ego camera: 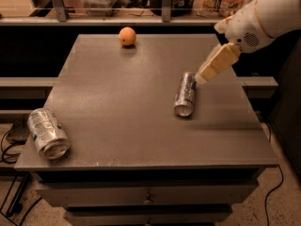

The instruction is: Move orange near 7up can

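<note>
Hand (202, 76) over slim can (185, 94) far end, grip unreadable; arm (273, 13) cropped; orange (127, 36) at back.

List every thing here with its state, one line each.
Orange: resting at the far edge of the table, untouched.
7up can: lying on its side at the front left corner, metal end toward the camera.
Slim can: lying on its side, right of the middle.
Pincer: over the slim can's far end, far from the orange.
</note>
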You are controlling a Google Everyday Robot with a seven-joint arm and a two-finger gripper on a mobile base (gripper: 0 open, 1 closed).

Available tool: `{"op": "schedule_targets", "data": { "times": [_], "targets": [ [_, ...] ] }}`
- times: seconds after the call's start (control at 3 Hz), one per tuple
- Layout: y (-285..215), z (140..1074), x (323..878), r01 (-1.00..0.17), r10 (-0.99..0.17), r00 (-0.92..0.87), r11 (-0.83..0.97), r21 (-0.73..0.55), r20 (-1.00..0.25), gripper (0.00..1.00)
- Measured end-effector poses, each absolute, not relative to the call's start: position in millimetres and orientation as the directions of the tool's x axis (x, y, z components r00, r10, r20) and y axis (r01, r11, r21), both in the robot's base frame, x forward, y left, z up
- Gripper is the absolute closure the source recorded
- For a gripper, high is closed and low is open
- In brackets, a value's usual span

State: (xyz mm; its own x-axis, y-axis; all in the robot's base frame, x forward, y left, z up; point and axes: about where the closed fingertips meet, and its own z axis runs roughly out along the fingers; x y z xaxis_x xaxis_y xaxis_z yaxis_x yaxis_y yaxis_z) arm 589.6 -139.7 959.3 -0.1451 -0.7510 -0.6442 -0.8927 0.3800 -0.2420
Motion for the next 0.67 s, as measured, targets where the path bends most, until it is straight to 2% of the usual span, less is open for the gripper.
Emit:
{"op": "schedule_targets", "data": {
  "times": [0.67],
  "targets": [
    [-94,939,652,-0.883,-0.624,-0.176,0.442,-0.158,-0.761,0.00]
  ]
}}
